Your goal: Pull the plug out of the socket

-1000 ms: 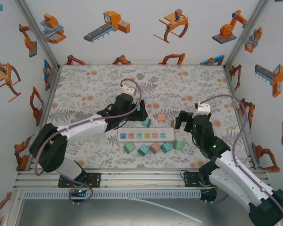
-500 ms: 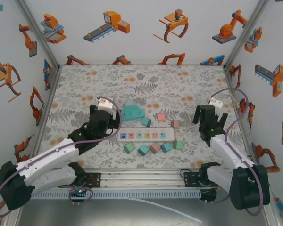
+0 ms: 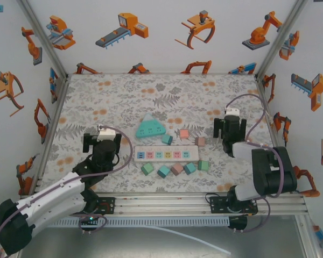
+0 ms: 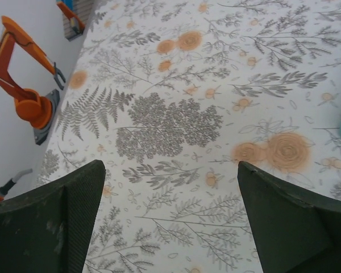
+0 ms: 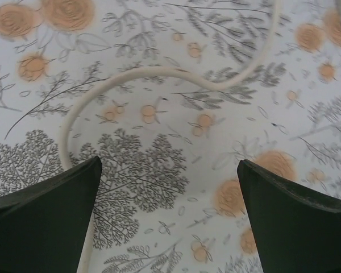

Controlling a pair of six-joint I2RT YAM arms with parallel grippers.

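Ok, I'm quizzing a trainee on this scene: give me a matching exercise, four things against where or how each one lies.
Things:
1 teal triangular adapter
2 white power strip
3 white cable
4 left fingers

States:
A wide apart, nothing between them
B on the strip's far side, apart from it
C lying in a curve
D cubes in front and behind

Pairs: 1-B, 2-D, 3-C, 4-A

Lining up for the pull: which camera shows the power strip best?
Top external: the whole power strip lies in plain sight, sockets facing up. The right wrist view has a white cord, possibly its lead; the left wrist view looks at flowered table.
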